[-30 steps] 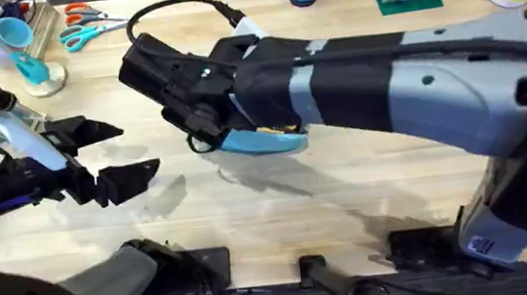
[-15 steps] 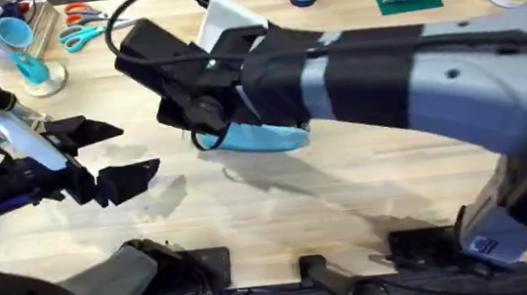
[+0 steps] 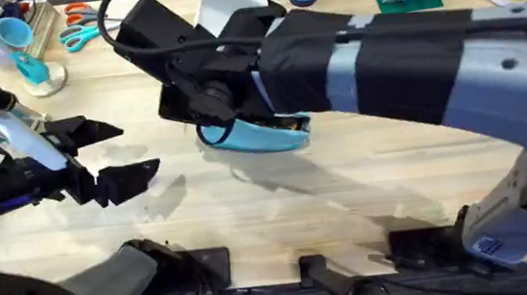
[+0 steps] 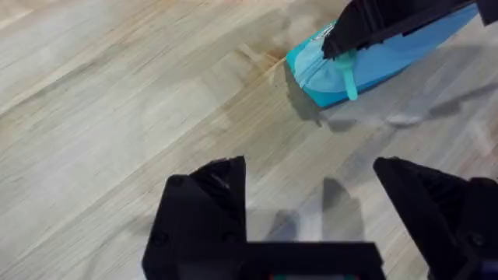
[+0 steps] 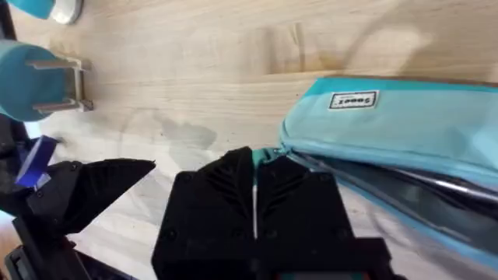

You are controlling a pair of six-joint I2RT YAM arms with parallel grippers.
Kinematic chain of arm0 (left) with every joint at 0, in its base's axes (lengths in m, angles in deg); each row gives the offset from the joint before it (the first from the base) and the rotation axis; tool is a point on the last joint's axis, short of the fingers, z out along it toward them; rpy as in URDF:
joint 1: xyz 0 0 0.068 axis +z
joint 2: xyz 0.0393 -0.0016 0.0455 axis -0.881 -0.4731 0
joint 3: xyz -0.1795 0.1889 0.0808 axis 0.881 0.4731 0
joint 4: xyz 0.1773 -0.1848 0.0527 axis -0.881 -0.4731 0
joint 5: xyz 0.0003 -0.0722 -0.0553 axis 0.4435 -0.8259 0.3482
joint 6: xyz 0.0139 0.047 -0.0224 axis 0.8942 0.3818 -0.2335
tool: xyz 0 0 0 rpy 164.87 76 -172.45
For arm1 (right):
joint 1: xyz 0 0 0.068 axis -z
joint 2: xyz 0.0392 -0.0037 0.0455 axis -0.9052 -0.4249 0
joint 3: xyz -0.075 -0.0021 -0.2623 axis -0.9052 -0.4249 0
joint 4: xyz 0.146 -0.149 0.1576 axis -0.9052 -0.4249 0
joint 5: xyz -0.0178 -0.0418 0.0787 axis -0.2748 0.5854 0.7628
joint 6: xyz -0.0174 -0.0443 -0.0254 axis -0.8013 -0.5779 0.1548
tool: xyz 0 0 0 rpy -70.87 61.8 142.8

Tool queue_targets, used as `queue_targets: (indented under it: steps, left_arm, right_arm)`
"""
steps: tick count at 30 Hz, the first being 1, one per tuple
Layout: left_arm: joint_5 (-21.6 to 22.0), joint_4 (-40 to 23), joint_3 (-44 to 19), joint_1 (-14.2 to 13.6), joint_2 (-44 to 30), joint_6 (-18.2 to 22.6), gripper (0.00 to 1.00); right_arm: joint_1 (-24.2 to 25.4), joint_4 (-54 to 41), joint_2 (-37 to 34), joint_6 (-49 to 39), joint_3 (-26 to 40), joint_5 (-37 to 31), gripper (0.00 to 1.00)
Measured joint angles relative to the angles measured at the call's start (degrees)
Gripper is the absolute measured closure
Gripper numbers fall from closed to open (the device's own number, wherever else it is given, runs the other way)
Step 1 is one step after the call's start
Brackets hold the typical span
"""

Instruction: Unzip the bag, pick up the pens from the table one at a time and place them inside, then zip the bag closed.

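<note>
Light blue bag (image 5: 405,124) with a teal zipper pull (image 4: 348,78) between black fingers (image 5: 210,210); pale, grained wooden table (image 4: 117,93) beneath them.

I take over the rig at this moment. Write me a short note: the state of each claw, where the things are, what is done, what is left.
Left claw: open, holding nothing, over the bare table, left of the bag.
Right claw: shut on the zipper pull at the bag's left end.
Done: the bag is unzipped; a grey pen seems to lie inside.
Left: zip the bag closed.
</note>
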Motion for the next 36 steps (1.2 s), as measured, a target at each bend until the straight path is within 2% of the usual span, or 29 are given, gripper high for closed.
queue_targets:
  steps: [7, 13, 20, 27, 32, 36]
  left_arm:
    - [-0.7, 0.2, 0.0, 0.0, 0.0, 0.0, 0.007]
    - [-5.1, 1.8, 0.0, 0.0, -0.1, 0.0, 0.007]
    - [-8.7, 5.1, 0.0, 0.0, -6.5, 0.7, 0.007]
    - [-14.1, 5.2, 0.0, -2.0, -14.4, 10.4, 0.007]
    - [-15.5, 5.4, 0.0, -5.7, -18.2, 17.1, 0.007]
    - [-16.1, 8.8, 0.0, -9.1, -20.3, 19.8, 0.007]
  right_arm:
    - [0.4, -0.5, 0.2, 0.0, 0.0, 0.4, 0.970]
    - [0.4, -0.5, 0.2, 0.0, 0.0, 0.4, 0.971]
    - [0.4, -0.5, 0.2, 0.0, 0.0, 0.4, 0.970]
    - [0.4, -0.5, 0.2, 0.0, 0.0, 0.4, 0.970]
    - [0.4, -0.5, 0.2, 0.0, 0.0, 0.4, 0.970]
    - [0.4, -0.5, 0.2, 0.0, 0.0, 0.4, 0.970]
